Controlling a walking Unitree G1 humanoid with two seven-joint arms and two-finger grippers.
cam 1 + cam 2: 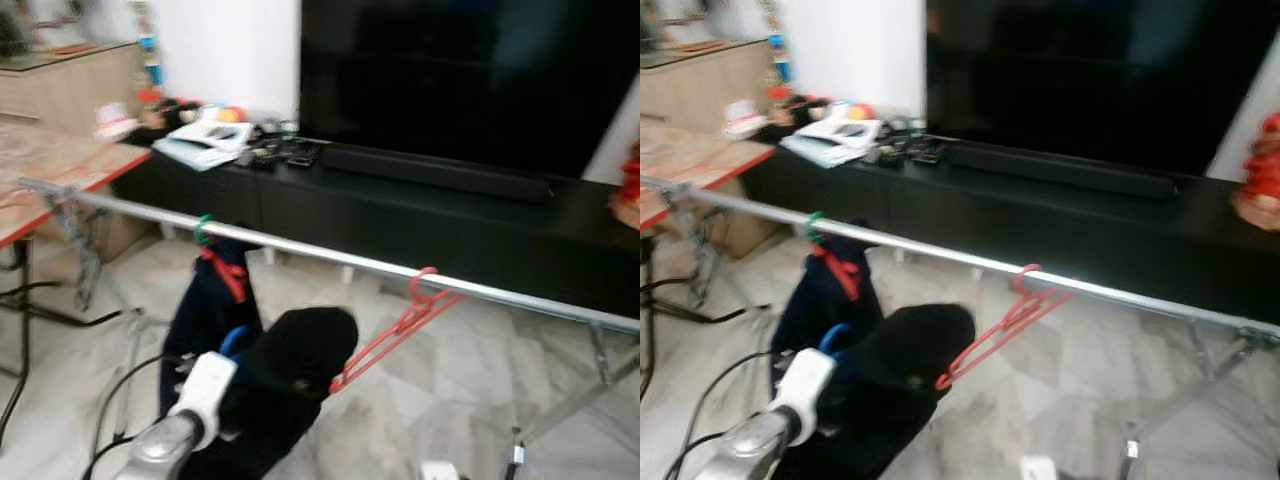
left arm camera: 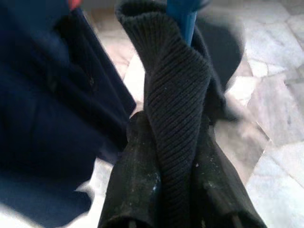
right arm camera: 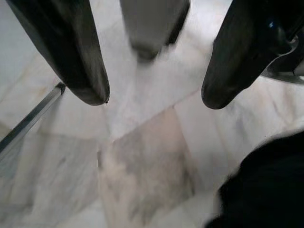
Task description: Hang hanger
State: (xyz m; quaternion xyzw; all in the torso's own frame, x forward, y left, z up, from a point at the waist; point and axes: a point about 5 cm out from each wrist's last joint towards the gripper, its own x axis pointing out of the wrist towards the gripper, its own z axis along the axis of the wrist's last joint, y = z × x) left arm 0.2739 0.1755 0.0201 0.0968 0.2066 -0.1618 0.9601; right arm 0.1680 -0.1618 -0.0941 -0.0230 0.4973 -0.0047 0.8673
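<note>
Red hanger (image 1: 400, 325) hooked on silver rail (image 1: 330, 255), tilted, left pincer (image 2: 164, 190) clamping black knit garment (image 2: 178, 95), right pincer (image 3: 152, 99) wide.

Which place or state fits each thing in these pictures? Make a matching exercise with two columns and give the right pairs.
Things:
1. red plastic hanger
2. black ribbed knit garment
3. right gripper
4. long black soundbar

Places or states:
A. open above the marble floor
B. lying on the black TV cabinet
C. clamped in the left gripper
D. hooked on the silver metal rail

Pairs: 1-D, 2-C, 3-A, 4-B
</note>
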